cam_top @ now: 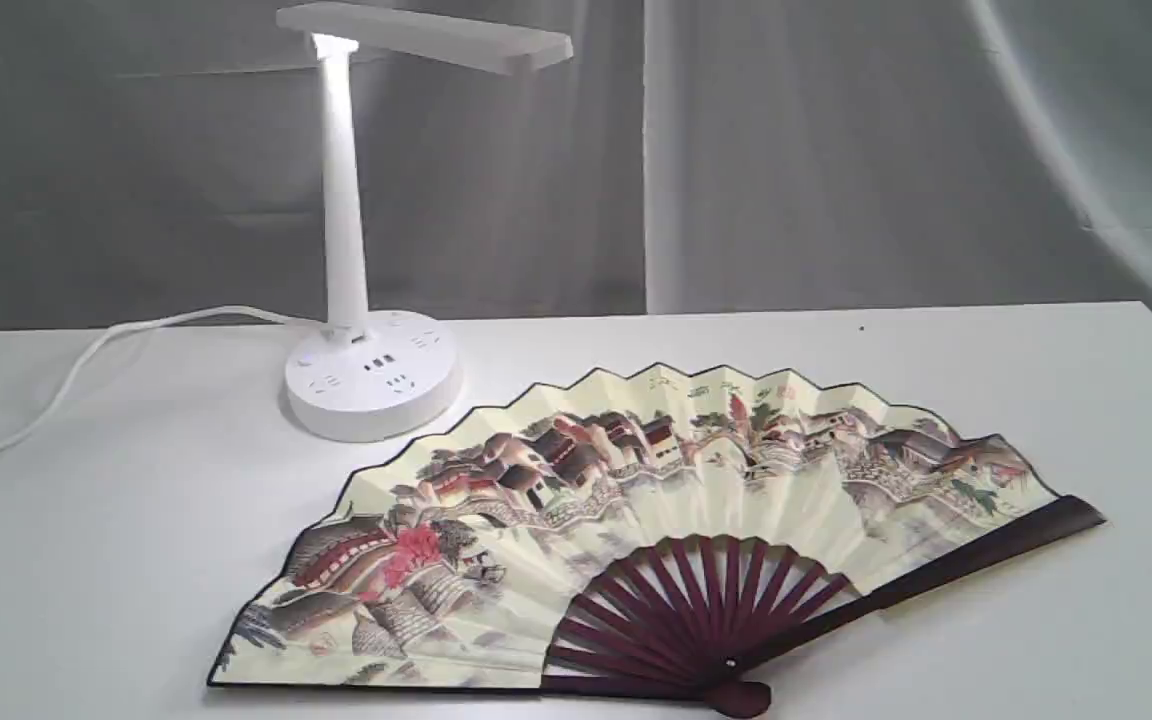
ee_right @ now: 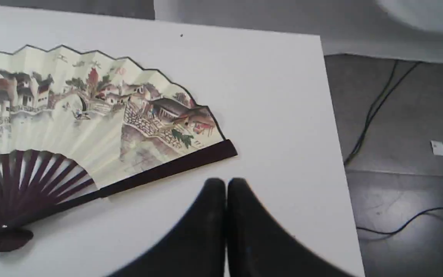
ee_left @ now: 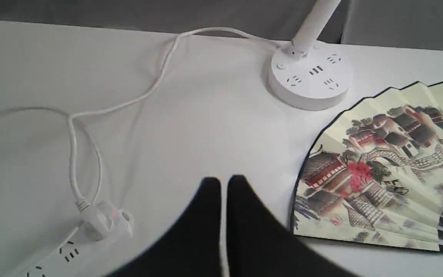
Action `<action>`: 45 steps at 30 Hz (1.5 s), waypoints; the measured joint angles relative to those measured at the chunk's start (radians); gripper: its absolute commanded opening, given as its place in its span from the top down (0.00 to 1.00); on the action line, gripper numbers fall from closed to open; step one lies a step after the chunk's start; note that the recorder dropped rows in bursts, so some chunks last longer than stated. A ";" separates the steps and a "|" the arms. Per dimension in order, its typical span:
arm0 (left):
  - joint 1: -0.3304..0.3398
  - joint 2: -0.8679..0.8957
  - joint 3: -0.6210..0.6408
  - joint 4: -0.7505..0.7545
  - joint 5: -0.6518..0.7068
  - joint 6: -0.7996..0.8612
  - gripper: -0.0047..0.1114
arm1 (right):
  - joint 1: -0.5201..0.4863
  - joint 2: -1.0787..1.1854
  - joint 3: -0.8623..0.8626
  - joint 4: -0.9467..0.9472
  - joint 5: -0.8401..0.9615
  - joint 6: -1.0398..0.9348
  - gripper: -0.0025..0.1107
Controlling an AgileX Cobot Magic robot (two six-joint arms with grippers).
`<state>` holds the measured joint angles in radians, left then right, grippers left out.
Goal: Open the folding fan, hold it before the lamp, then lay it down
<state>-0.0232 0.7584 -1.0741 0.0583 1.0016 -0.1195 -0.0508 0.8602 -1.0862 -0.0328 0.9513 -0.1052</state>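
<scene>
**Fan spread flat on the table; both grippers closed and empty**

1. Table [cam_top: 86, 560]: white top, lying under both grippers and carrying every item below.
2. Folding fan [cam_top: 636, 500]: fully opened and lying flat, painted village side up, between the left gripper [ee_left: 224, 184] and the right gripper [ee_right: 226, 184]. Its left leaf edge lies ahead of the left gripper's tips and toward the other arm, near but not touching. Its right maroon guard stick lies just ahead of the right gripper's tips, also apart from them.
3. Lamp [cam_top: 346, 250]: upright, ahead of the left gripper and farther from it than the fan. The round socket base sits near the fan's pleated outer edge without touching it.
4. Cord [cam_top: 86, 365]: white, running from the lamp base and looping over the table on the left gripper's outer side.
5. Power strip [ee_left: 52, 261]: white, beside the left gripper on that same outer side, with a plug [ee_left: 104, 221] at its end.
6. Grippers: each pair of black fingers pressed together, gripping nothing, poised above bare tabletop.
</scene>
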 measured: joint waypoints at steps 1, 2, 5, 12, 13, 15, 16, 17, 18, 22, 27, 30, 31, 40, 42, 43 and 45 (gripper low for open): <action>0.000 -0.033 0.005 0.000 0.000 0.000 0.96 | 0.000 -0.028 0.000 0.000 0.005 0.000 0.98; 0.000 -0.066 0.011 0.000 0.000 0.000 0.96 | 0.000 -0.051 0.000 0.000 0.011 0.000 0.98; 0.000 -0.152 0.021 0.000 0.000 0.000 0.96 | 0.000 -0.135 0.000 0.000 0.029 0.000 0.98; 0.000 -0.359 0.021 0.000 -0.002 0.000 0.96 | 0.000 -0.318 0.000 -0.001 0.081 0.000 0.98; 0.000 -0.396 0.021 0.000 -0.002 0.000 0.96 | 0.000 -0.347 0.000 -0.005 0.095 0.000 0.98; 0.000 -0.454 0.021 0.000 -0.002 0.000 0.96 | 0.000 -0.406 0.000 -0.016 0.112 0.000 0.98; 0.000 -0.487 0.021 0.000 -0.002 0.000 0.96 | 0.000 -0.436 0.000 -0.022 0.120 0.000 0.98; 0.000 -0.513 0.021 0.000 -0.002 0.000 0.96 | 0.000 -0.462 0.000 -0.027 0.129 0.000 0.98; 0.000 -0.545 0.021 0.000 -0.002 0.000 0.96 | 0.000 -0.494 0.000 -0.032 0.137 0.000 0.98; 0.000 -0.683 0.021 0.004 -0.002 0.000 0.96 | 0.000 -0.624 -0.002 -0.068 0.180 0.000 0.98; 0.000 -0.759 0.008 0.067 0.025 0.000 0.96 | 0.000 -0.787 -0.003 -0.116 0.247 0.000 0.98; 0.000 -0.759 -0.008 0.087 0.070 0.000 0.96 | 0.000 -0.857 -0.006 -0.134 0.265 0.000 0.98; 0.000 -0.759 -0.010 0.089 0.081 0.000 0.96 | 0.000 -0.862 -0.010 -0.139 0.267 0.000 0.98; 0.000 -0.759 0.023 0.094 0.036 -0.002 0.96 | 0.000 -0.862 0.031 -0.124 0.268 0.008 0.98; 0.000 -0.759 0.066 0.094 -0.012 0.000 0.96 | 0.000 -0.862 0.065 -0.121 0.264 0.019 0.98; 0.000 -0.759 0.087 0.094 -0.031 0.000 0.96 | 0.000 -0.862 0.092 -0.115 0.247 0.027 0.98; 0.000 -0.759 0.152 0.094 -0.077 0.000 0.96 | 0.000 -0.862 0.141 -0.106 0.210 0.036 0.98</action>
<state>-0.0232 -0.0006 -0.9221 0.1522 0.9242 -0.1197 -0.0508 -0.0017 -0.9451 -0.1388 1.1617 -0.0690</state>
